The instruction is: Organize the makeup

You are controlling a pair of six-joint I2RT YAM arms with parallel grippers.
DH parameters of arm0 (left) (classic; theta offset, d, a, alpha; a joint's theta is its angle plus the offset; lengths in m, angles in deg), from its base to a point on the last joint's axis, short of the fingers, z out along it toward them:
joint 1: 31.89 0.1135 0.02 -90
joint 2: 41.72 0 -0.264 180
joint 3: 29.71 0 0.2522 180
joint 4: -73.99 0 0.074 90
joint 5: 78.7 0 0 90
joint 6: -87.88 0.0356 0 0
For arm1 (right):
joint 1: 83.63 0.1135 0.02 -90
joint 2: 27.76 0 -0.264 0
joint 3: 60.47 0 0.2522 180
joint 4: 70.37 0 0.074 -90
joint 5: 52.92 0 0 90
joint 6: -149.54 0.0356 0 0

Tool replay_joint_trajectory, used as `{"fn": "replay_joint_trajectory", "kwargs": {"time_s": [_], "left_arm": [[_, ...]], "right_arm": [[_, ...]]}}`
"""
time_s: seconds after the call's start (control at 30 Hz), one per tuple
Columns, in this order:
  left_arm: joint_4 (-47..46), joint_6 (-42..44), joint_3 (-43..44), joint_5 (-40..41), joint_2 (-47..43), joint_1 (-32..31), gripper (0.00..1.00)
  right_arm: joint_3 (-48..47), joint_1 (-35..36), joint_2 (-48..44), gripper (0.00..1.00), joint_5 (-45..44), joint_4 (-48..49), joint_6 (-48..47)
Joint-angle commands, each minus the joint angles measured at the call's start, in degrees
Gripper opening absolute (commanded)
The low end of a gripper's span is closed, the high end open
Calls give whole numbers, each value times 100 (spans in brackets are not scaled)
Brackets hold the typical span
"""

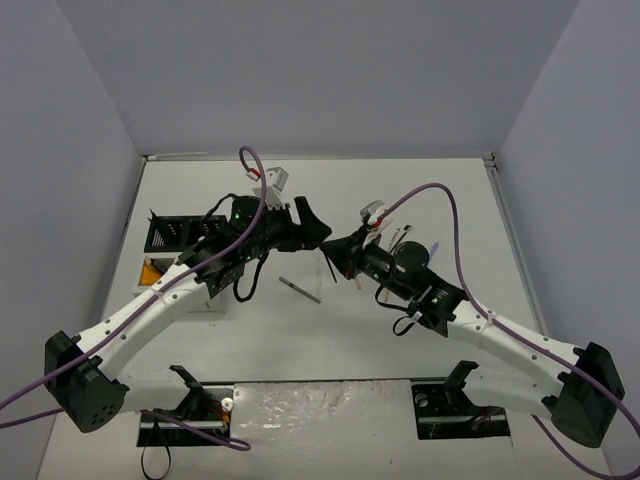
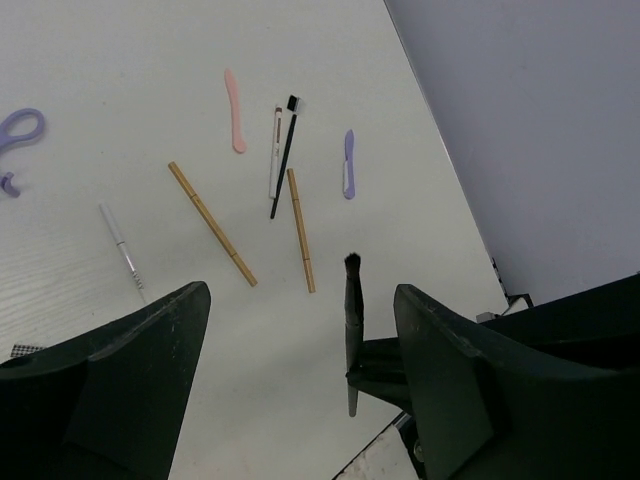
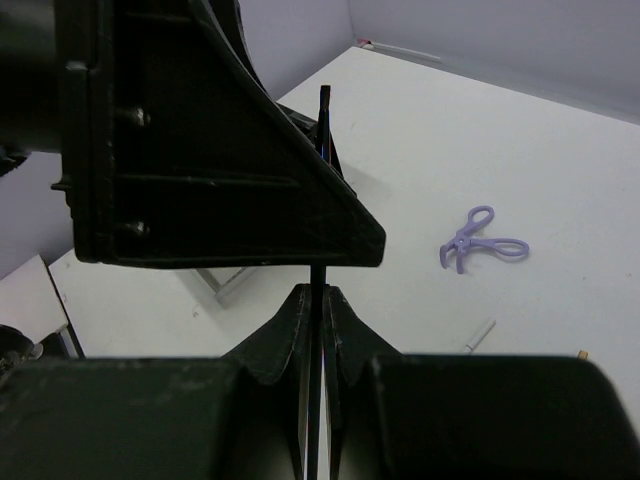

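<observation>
1. Right wrist view: the right gripper [image 3: 318, 300] jaws pinch a thin black brush [image 3: 325, 115] upright above the desk [image 3: 480, 150].
2. Wide-open jaws of the left gripper [image 2: 300, 300] flank it, seemingly not touching.
3. At 3 o'clock of the brush lies the purple scissor-like tool [image 3: 482, 240].

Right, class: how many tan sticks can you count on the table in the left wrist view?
2. The left tan stick lies slanted near the middle; the right tan stick lies beside it, not touching. Others may be hidden from this camera.
</observation>
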Motion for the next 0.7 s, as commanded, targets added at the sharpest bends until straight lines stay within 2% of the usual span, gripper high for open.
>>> {"fn": "replay_joint_trajectory", "kwargs": {"time_s": [0.0, 0.17, 0.3, 0.33, 0.43, 0.47, 0.5, 0.6, 0.67], "left_arm": [[-672, -119, 345, 281, 48, -157, 61], [-979, -146, 328, 331, 205, -294, 26], [-1038, -137, 328, 318, 265, -358, 3], [-1038, -137, 328, 311, 273, -370, 0], [-1039, -113, 311, 304, 273, -370, 0], [-1031, -90, 310, 305, 266, -370, 0], [-997, -57, 315, 332, 254, -370, 0], [-761, 193, 379, 641, 187, -370, 0], [-301, 491, 499, 1118, 119, -335, 0]], "right_arm": [[-290, 68, 29, 0, 22, 673, -20], [-279, 83, 87, 0, -37, 694, -17], [-250, 91, 146, 0, -141, 749, 55], [-242, 91, 168, 0, -189, 768, 69], [-268, 91, 236, 4, -243, 780, 93], [-279, 91, 256, 9, -244, 779, 94], [-302, 91, 275, 18, -266, 741, 99], [-342, 91, 295, 53, -537, 571, 128], [-325, 86, 229, 70, -780, 409, 116]]}}
